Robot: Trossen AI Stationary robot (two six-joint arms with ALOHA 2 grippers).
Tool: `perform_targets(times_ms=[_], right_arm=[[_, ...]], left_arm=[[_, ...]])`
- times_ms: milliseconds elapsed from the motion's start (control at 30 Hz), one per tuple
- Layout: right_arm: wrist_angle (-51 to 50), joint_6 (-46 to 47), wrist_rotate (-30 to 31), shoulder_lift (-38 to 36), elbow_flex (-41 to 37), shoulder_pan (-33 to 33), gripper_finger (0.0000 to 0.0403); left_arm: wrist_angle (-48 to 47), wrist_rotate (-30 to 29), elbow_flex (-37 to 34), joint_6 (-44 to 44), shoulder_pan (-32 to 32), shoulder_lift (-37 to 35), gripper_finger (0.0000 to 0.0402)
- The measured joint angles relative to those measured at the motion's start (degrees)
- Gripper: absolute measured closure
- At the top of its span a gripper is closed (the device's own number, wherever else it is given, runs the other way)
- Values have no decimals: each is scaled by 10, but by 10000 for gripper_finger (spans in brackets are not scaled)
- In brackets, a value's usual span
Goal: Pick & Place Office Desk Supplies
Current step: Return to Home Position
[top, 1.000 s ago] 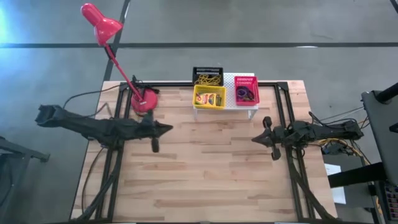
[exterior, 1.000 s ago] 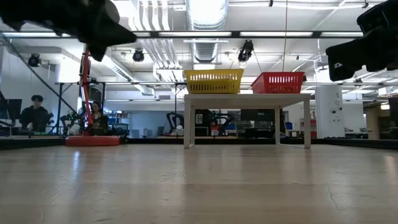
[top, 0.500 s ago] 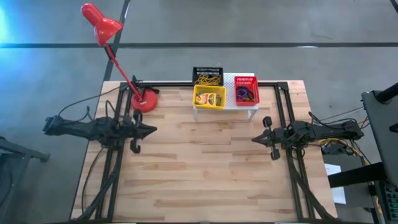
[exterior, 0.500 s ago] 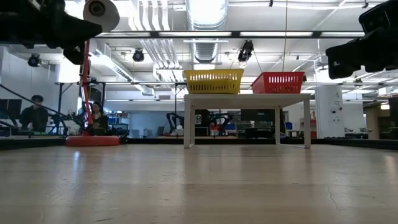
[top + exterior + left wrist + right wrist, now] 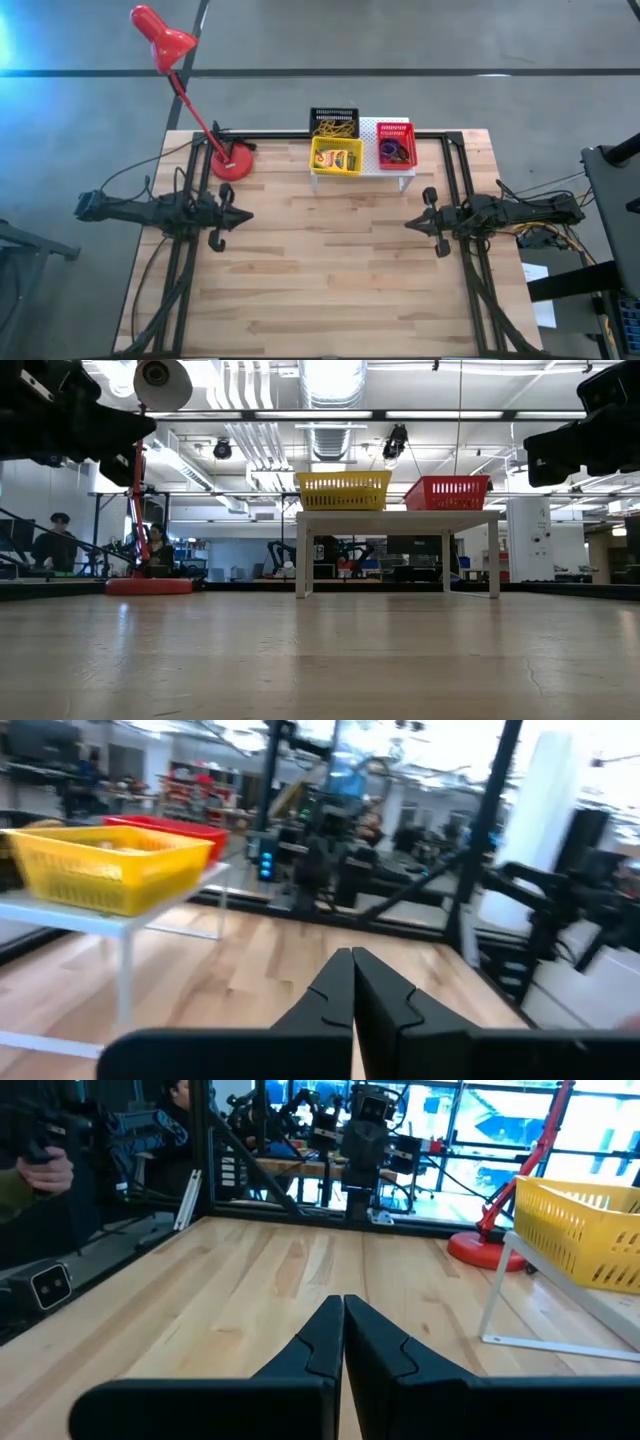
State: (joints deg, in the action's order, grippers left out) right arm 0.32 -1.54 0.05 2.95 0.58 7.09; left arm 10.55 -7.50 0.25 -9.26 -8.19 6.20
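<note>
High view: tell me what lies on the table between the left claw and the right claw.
Nothing. In the high view, only bare wooden table stretches between the left claw and the right claw.

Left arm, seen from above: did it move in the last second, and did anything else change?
The left tool drew back toward its own side of the table; it is shut and empty now. Nothing was taken hold of or let go. The right tool, yellow basket, black basket, red basket and lamp stayed put.
</note>
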Motion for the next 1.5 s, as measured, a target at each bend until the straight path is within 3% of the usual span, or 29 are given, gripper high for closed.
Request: perform_targets(times_ms=[233,500,1000,1100,1233,1500], right_arm=[[0,-1,0,2,0,0,394],[0,0,0,2,0,0,394],[0,0,0,2,0,0,394],[0,0,0,2,0,0,394],[0,-1,0,2,0,0,394],[0,-1,0,2,0,0,394]], left_arm=[[-13,95,0,34,30,0,400],[-97,60,0,65,59,0,400],[-99,57,1,53,59,4,400],[-98,70,0,25,62,-15,400],[-98,71,0,54,83,-60,400],[-98,71,0,61,91,-62,400]])
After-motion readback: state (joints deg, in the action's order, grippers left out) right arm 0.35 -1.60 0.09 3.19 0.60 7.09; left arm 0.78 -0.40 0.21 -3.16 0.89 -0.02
